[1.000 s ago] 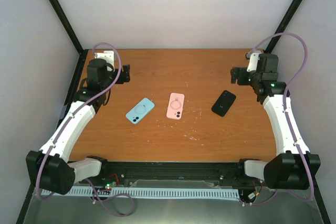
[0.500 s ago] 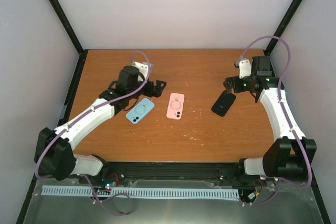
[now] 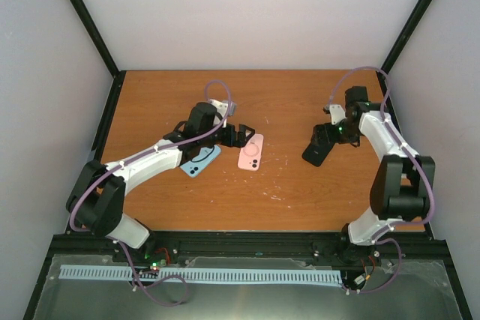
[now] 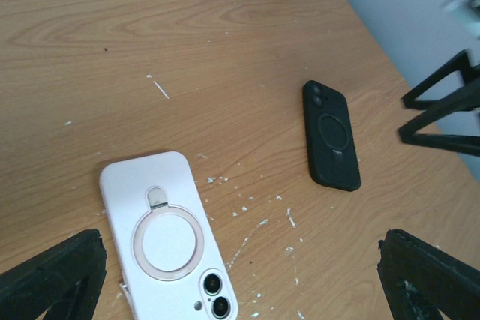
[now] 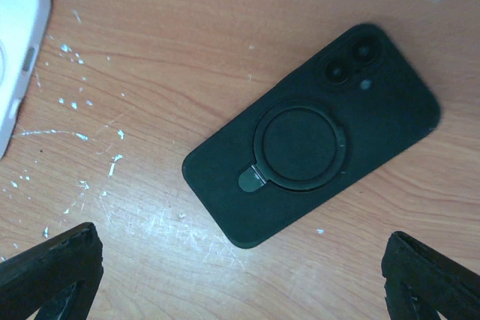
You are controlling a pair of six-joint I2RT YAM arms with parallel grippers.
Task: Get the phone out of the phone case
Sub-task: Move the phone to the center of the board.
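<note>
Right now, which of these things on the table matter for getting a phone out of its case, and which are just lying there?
Likely in play: pink cased phone, by the open left gripper; black cased phone, by the open right gripper.
Just lying about, it seems: blue cased phone; white flecks on the table.

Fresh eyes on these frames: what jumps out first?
Three cased phones lie back up in a row on the table: blue phone, pink phone, black phone. The left gripper hangs open over the pink phone, and the right gripper hangs open over the black phone. Between those two, white flecks mark the wood.
</note>
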